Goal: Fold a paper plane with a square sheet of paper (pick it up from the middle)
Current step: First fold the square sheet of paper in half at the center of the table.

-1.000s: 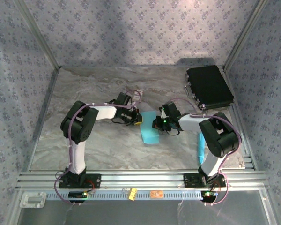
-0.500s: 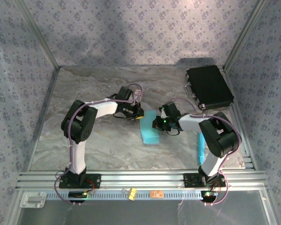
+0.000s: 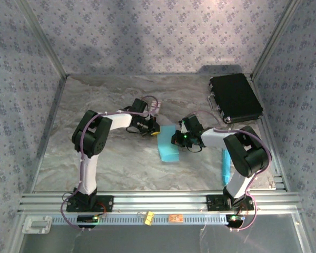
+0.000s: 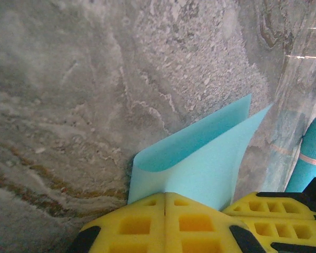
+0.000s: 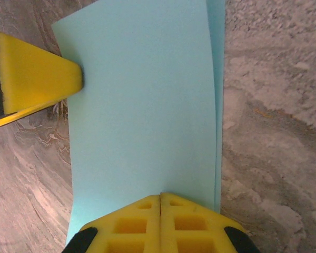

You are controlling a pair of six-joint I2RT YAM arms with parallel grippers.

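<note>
Lying near the middle of the grey marbled table (image 3: 110, 168), the thin light-blue square sheet of paper (image 3: 169, 146) is doubled over into a narrow strip, and only the right arm holds it in place. The yellow-padded left fingers (image 4: 134, 224) are pressed flat together with no gap. The sheet lies beneath and beyond them, its fold a soft rounded loop rather than a hard crease. The right fingers (image 5: 126, 224) are likewise closed tight on the sheet's edge. In the right wrist view a second layer shows as a thin margin along one side, so the two halves are not quite matched.

From above, the strip's long axis runs from the far side toward the arm bases, leaning slightly. The left fingers touch it near its far left corner and the right fingers hold its right long edge toward the far end, so the strip lies between them with its near end free on the table. I judge that the coming move turns on this: one arm pins the strip while the other aligns and flattens the fold. A rolled cyan cloth lies well apart to the right.
</note>
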